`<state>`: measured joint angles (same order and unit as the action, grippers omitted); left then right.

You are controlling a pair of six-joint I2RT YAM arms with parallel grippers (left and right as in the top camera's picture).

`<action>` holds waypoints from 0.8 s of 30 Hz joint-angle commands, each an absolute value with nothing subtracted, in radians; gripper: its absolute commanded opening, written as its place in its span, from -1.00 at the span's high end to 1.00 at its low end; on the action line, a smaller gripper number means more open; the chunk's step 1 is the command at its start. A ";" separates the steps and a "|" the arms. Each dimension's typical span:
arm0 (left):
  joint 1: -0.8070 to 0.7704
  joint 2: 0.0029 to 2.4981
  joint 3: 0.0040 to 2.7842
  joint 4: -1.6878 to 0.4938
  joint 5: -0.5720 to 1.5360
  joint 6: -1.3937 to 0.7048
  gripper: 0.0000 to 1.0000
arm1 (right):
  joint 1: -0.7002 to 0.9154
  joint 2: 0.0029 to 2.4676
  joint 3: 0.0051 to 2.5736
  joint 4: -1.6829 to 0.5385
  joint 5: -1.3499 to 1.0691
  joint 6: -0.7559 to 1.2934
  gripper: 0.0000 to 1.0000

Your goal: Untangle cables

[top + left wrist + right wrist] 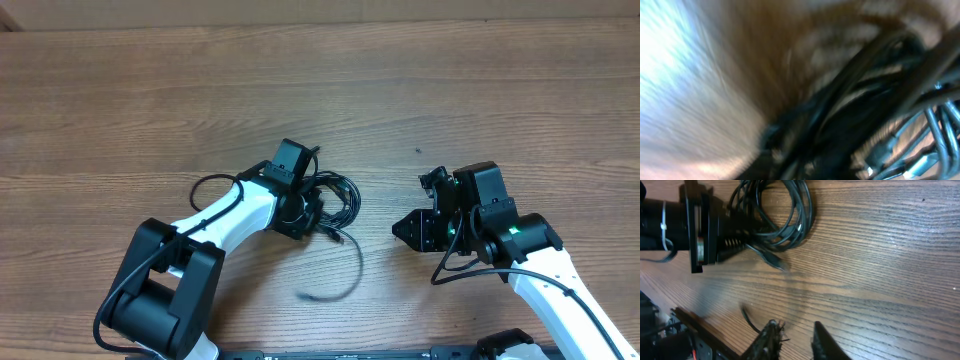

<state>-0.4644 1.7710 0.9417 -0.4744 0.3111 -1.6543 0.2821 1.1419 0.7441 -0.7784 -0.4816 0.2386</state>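
Left gripper (310, 212) nose-deep in the cables (346, 196) at centre frame, grip unreadable through blur, right gripper (400, 228) centre-right, fingers slightly apart, holding nothing

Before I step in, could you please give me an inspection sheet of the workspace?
Surface: wooden table, bare grain.
Job's things: cables bundled in a coil mid-table; one strand trails toward the near edge.
Clutter: one tiny dark speck; otherwise nothing seen.
Grippers: left gripper is in the coil, jaws hidden; right gripper is clear of the coil, jaws slightly apart, empty.
Cables: black arm wiring loops off both arms.
Surroundings: dark rail along the near edge.
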 commanded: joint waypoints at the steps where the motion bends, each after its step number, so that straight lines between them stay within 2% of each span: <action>1: -0.474 1.802 0.919 -0.459 0.509 -1.802 -0.92 | 0.280 1.143 0.737 -0.770 -0.461 0.239 0.54; 2: -0.474 1.802 0.919 -0.459 0.503 -1.696 -1.00 | 0.280 1.145 0.737 -0.768 -0.452 0.240 0.53; 6: -0.461 1.800 0.919 -0.393 0.473 -1.272 -0.99 | 0.280 1.163 0.737 -0.765 -0.438 0.239 0.51; 8: -0.448 1.791 0.919 -0.339 0.500 -1.149 -1.00 | 0.280 1.180 0.737 -0.765 -0.438 0.240 0.51; 15: -0.435 1.658 0.920 -0.317 0.405 -0.916 -1.00 | 0.280 1.240 0.737 -0.772 -0.438 0.240 0.52; 21: -0.450 1.480 0.920 -0.442 0.219 -0.767 -1.00 | 0.280 1.269 0.737 -0.763 -0.438 0.240 0.53; 24: -0.463 1.421 0.919 -0.471 0.191 -0.583 -0.84 | 0.280 1.269 0.737 -0.748 -0.438 0.240 0.53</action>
<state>-0.4458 1.4723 0.9241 -0.4564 0.2810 -0.8196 0.2821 1.2701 0.7437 -0.7601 -0.4427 0.2390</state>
